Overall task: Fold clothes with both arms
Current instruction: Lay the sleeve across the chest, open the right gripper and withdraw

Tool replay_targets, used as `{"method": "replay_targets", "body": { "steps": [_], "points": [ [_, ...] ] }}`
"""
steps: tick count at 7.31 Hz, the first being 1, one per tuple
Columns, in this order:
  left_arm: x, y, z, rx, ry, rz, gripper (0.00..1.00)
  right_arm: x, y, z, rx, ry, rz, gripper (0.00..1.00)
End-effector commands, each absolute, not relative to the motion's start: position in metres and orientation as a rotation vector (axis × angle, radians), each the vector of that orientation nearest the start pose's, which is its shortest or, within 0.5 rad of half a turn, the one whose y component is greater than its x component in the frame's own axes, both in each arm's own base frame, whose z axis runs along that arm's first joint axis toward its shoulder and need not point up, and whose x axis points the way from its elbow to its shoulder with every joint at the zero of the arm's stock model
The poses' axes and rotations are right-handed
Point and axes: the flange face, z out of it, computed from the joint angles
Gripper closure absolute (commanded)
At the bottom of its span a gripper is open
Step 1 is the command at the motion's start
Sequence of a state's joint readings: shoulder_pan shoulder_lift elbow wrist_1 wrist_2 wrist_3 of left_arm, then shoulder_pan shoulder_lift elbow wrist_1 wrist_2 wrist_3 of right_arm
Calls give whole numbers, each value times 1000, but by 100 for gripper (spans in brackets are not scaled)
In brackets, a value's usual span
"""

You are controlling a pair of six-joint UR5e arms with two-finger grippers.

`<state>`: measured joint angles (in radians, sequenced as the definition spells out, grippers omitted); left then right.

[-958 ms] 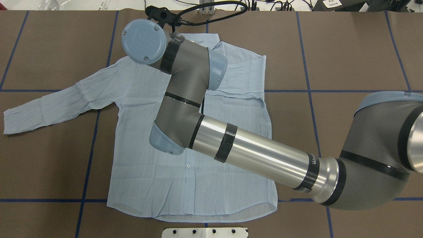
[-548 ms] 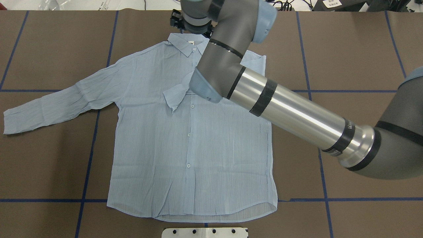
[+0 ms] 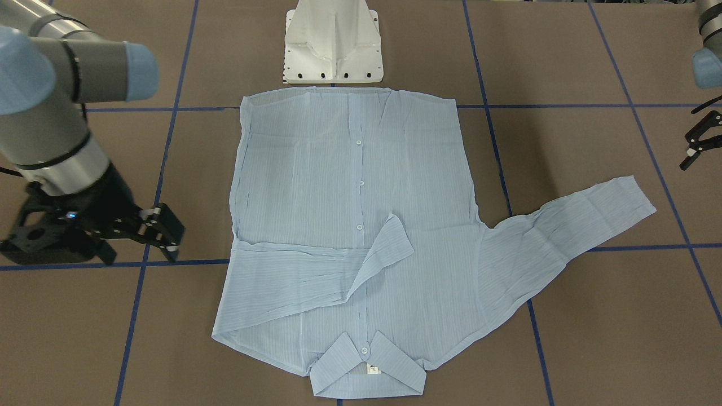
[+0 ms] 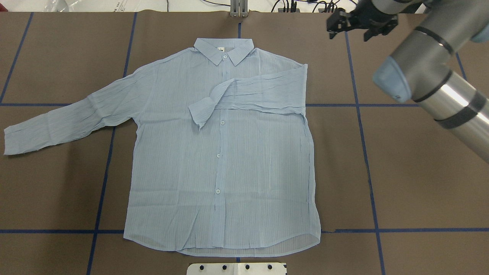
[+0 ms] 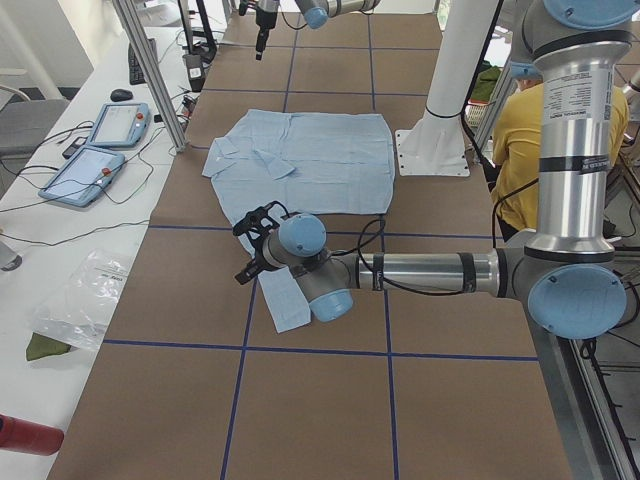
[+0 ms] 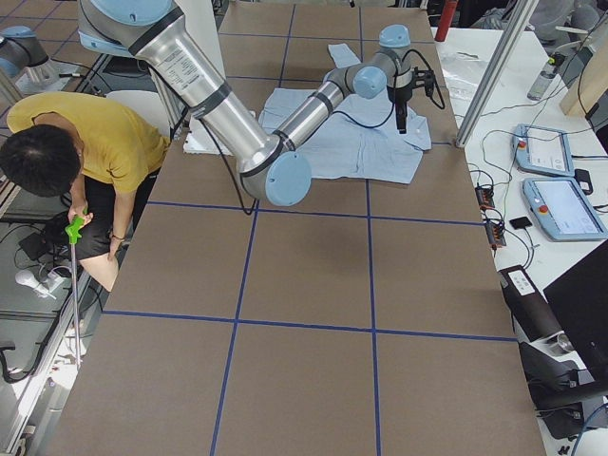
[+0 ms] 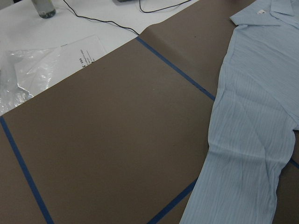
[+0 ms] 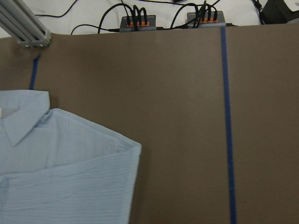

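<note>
The pale blue striped shirt (image 4: 229,172) lies flat and buttoned on the brown table, collar (image 4: 223,49) at the far edge. Its right sleeve (image 4: 259,93) is folded across the chest, cuff near the button line. Its left sleeve (image 4: 68,118) lies stretched out to the side. My right gripper (image 4: 357,25) is open and empty above bare table, off the shirt's right shoulder; it also shows in the front view (image 3: 166,228). My left gripper (image 3: 694,148) is open and empty, raised just beyond the left sleeve's cuff (image 3: 632,197). Neither wrist view shows its own fingers.
The white pedestal base (image 3: 333,45) stands at the shirt's hem. Blue tape lines cross the table. Cable hubs (image 8: 138,21) and an aluminium post (image 8: 25,30) sit at the far edge. A plastic bag (image 7: 37,70) lies on the side table. A person in yellow (image 6: 85,142) sits behind the robot.
My right arm swung off the shirt, from over the collar to the far right corner. The folded right sleeve stays where it lay. The shirt body has not moved.
</note>
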<state>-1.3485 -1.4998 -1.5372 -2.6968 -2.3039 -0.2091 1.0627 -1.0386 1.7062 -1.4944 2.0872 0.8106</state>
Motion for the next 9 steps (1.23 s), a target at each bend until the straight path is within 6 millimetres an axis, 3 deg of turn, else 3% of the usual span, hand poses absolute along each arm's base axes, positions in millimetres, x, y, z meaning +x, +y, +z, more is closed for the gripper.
{"method": "replay_targets", "body": {
  "steps": [1, 2, 3, 4, 5, 6, 9],
  "points": [
    [53, -443, 621, 761, 861, 275, 0, -137, -569, 374, 274, -818, -24, 0],
    [62, -424, 634, 711, 889, 228, 2, -96, -550, 404, 269, -825, -49, 0],
    [72, -412, 647, 667, 883, 199, 8, -68, -535, 427, 268, -815, -57, 0],
    [78, -403, 660, 653, 860, 184, 11, -58, -531, 434, 268, -808, -50, 0],
    [85, -396, 682, 632, 856, 177, 15, -58, -530, 434, 268, -808, -50, 0],
    [95, -395, 691, 625, 836, 178, 18, -57, -529, 435, 267, -807, -49, 0],
    [131, -394, 695, 594, 837, 196, 21, -56, -525, 443, 283, -810, -56, 0]
  ]
}}
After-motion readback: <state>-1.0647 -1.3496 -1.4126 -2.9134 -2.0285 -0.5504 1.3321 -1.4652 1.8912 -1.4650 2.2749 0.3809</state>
